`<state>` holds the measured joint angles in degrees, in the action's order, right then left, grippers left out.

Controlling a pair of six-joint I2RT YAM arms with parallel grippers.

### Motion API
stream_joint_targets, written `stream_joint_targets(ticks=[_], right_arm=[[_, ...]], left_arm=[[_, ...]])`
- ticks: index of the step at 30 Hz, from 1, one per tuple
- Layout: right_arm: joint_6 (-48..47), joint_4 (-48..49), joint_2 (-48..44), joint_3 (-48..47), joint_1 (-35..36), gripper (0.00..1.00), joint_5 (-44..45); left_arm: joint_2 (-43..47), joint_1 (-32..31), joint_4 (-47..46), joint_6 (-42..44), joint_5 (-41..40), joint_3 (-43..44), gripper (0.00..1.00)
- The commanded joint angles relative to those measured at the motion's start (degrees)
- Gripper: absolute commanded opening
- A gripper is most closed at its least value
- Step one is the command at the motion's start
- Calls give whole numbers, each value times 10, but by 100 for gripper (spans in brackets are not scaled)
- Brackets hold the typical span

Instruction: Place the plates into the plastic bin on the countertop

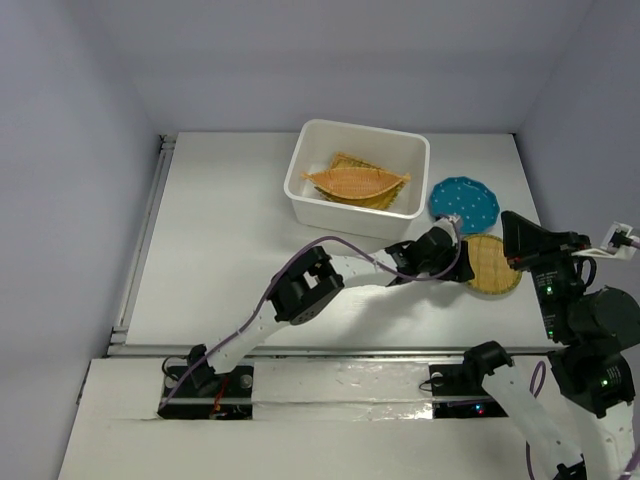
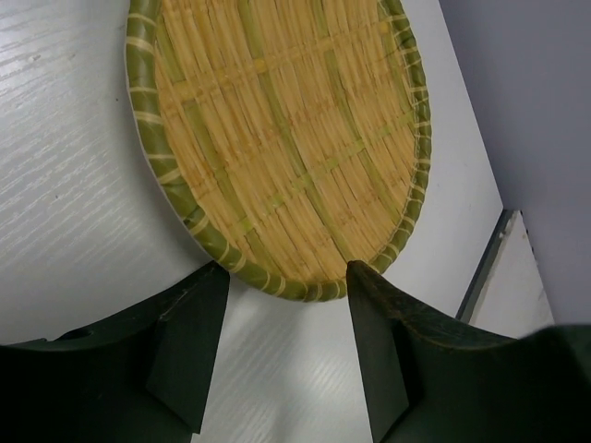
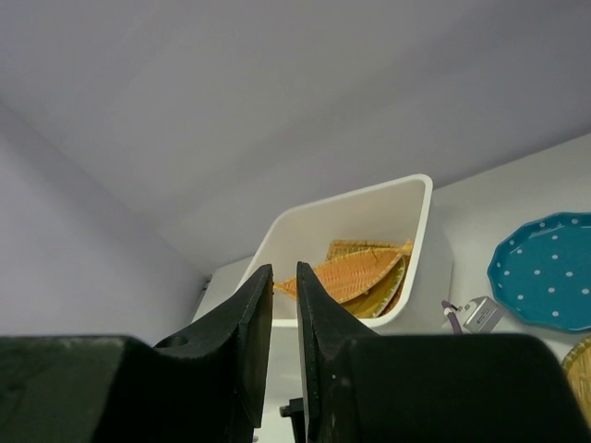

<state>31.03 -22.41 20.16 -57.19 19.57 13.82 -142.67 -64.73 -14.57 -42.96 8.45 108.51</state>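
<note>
A white plastic bin point(image 1: 298, 170) stands at the back middle of the countertop point(image 1: 220, 240), with several wicker plates in it and a leaf-shaped one point(image 1: 355, 182) on top. A round teal dotted plate point(image 1: 464, 203) lies right of the bin. A round wicker plate point(image 1: 497, 265) with a green rim lies in front of it. My left gripper point(image 1: 460, 260) is open at that plate's left edge. In the left wrist view the plate's rim point(image 2: 295, 286) sits right at the fingertips of my left gripper point(image 2: 286, 277). My right gripper point(image 1: 512, 235) is slightly open and empty, raised over the plate's right side.
A metal rail point(image 1: 140, 240) runs along the countertop's left edge. The right wrist view shows my right gripper point(image 3: 280, 277), the bin point(image 3: 369, 208) with the leaf plate point(image 3: 355, 272), the teal plate point(image 3: 549, 272) and my left wrist camera. Grey walls enclose the back and sides.
</note>
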Motion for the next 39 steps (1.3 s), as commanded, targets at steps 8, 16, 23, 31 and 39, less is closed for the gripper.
stream_joint_targets(ticks=[8,16,23,31,39], right_arm=[[-16,22,-21,7,3,23,-21],[-13,31,-16,14,3,23,-43],[-10,40,-3,26,3,23,-55],[-9,45,4,25,3,22,-53],[-13,40,6,15,3,22,-46]], left_arm=[[-48,3,-28,-50,0,37,37],[-21,3,-95,-63,-20,-28,2],[66,8,-227,-54,-3,-175,0],[197,8,-323,-49,-14,-352,0],[330,8,-397,-46,-14,-481,0]])
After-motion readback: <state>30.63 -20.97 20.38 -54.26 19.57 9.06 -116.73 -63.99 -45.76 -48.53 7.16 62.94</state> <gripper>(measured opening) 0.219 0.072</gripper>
